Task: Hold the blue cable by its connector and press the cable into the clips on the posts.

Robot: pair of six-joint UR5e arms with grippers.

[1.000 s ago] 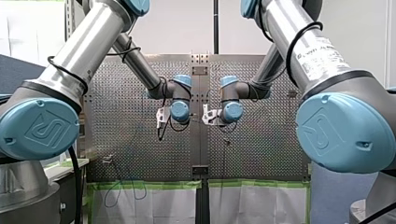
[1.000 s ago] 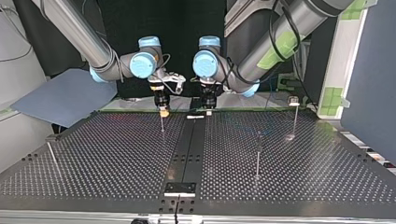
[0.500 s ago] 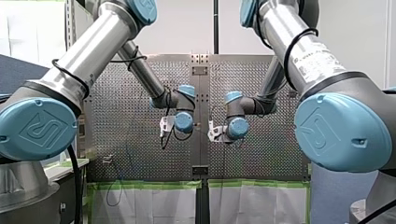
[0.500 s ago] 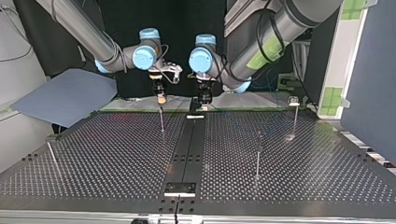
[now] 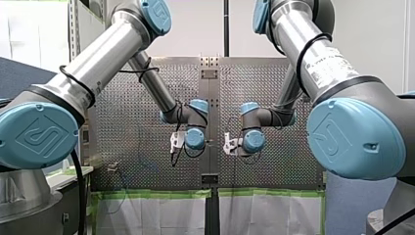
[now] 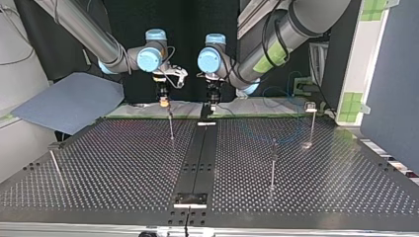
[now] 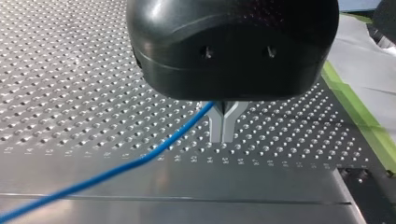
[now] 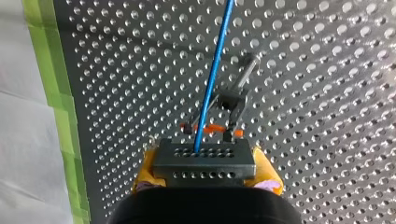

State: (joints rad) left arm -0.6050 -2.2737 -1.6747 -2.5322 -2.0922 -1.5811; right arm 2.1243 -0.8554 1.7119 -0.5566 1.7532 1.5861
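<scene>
Blue cable [image 7: 116, 170] is gripped at two spots.
Left gripper [image 7: 223, 126] is clamped tight on it — black connector [image 8: 204, 161] is pinched by right gripper [image 8: 205, 173], seemingly.

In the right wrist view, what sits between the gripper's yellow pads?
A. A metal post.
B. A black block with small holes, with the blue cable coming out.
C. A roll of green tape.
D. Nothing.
B: a black block with small holes sits between the yellow pads of my right gripper, and the blue cable runs out of it.
</scene>
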